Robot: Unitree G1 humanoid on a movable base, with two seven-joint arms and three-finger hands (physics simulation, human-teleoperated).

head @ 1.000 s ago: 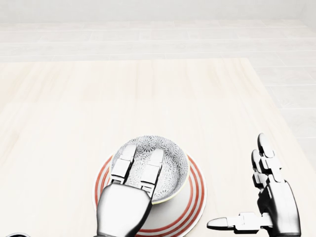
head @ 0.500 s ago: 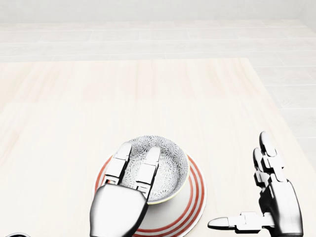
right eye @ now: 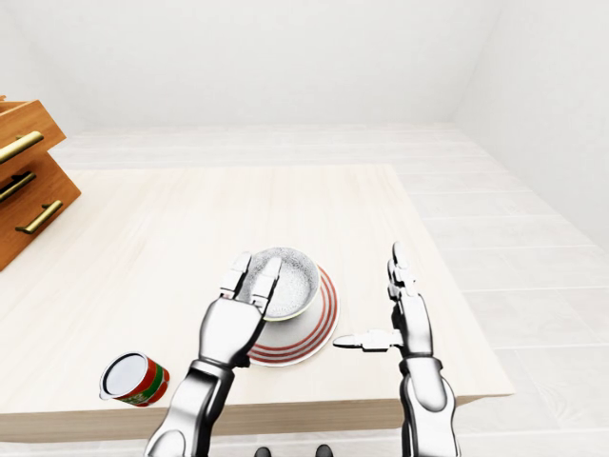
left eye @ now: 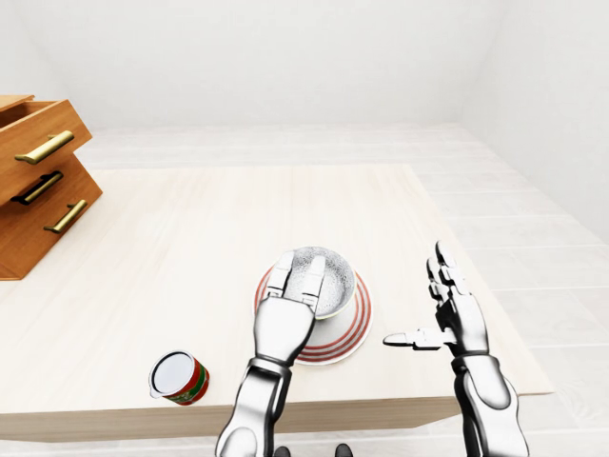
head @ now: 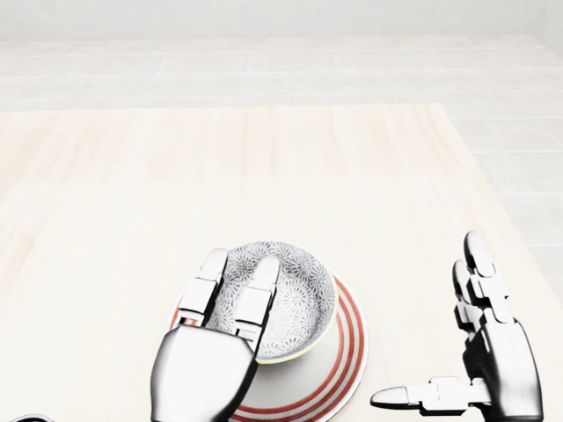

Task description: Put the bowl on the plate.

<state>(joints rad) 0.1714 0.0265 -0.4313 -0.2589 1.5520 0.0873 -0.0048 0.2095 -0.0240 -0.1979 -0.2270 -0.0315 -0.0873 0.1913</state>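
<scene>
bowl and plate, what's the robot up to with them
The patterned bowl already sits on the red-striped plate near the bottom edge of the table. The left hand hangs over the bowl's left side, fingers straight and open, not closed around it. The right hand is held open to the right of the plate, touching nothing. A red can lies apart at lower left.

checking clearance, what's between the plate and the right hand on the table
Nothing: in the left-eye view only bare table lies between the plate and the open right hand.
</scene>
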